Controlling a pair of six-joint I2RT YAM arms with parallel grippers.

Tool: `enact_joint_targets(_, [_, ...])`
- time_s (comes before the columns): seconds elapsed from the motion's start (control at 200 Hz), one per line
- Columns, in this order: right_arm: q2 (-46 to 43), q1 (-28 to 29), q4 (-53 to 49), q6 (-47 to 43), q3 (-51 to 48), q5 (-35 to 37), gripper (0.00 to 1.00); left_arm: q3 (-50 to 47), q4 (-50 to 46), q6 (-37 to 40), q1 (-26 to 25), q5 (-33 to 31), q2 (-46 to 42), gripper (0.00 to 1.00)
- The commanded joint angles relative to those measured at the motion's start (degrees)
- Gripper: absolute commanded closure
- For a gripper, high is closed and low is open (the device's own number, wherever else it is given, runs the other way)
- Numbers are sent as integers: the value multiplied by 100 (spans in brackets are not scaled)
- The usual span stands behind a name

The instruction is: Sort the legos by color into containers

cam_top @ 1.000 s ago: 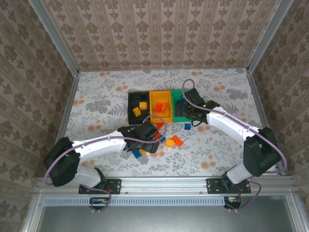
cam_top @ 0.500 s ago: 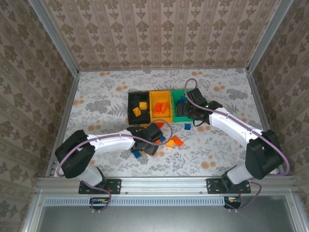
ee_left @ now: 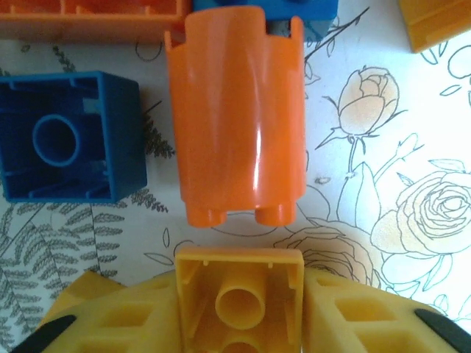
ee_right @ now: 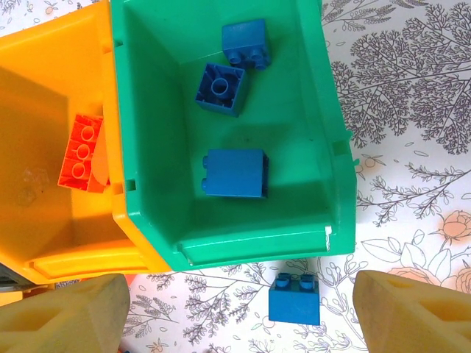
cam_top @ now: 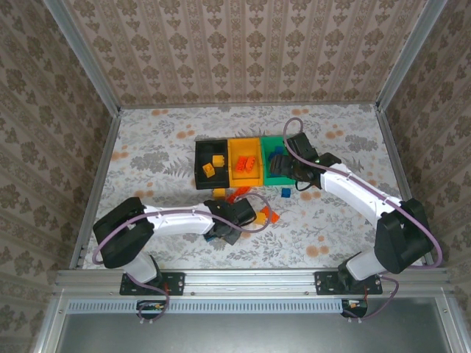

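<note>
In the left wrist view my left gripper (ee_left: 240, 312) is shut on a yellow lego (ee_left: 239, 276), hollow side up, with a yellow finger (ee_left: 110, 320) pressed against each flank. Just beyond it on the table lie an orange lego (ee_left: 235, 118) and a blue lego (ee_left: 70, 136). From above, the left gripper (cam_top: 240, 216) sits low among the loose bricks in front of the containers. My right gripper (ee_right: 239, 323) hangs open over the near rim of the green bin (ee_right: 254, 239). That bin holds three blue legos. Another blue lego (ee_right: 294, 298) lies on the table between the right fingers.
The black bin (cam_top: 200, 163) holds yellow bricks and the orange-yellow bin (cam_top: 246, 176) holds orange ones. Loose bricks lie near the bins: a yellow one (cam_top: 218, 193), an orange one (cam_top: 271, 215) and a blue one (cam_top: 285, 193). Metal rails and patterned walls enclose the table.
My left gripper has closed on the yellow lego and moved down a little among the loose bricks. The right arm has barely moved.
</note>
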Motion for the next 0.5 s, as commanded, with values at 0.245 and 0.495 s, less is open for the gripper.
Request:
enact_joint_targets(0.245, [-332, -79, 0, 93, -71, 59, 19, 450, 13, 18, 578, 181, -1475, 68])
enact_joint_targets(0.495, [-251, -101, 10, 137, -95, 40, 19, 1273, 641, 351, 2278, 128, -1201, 68])
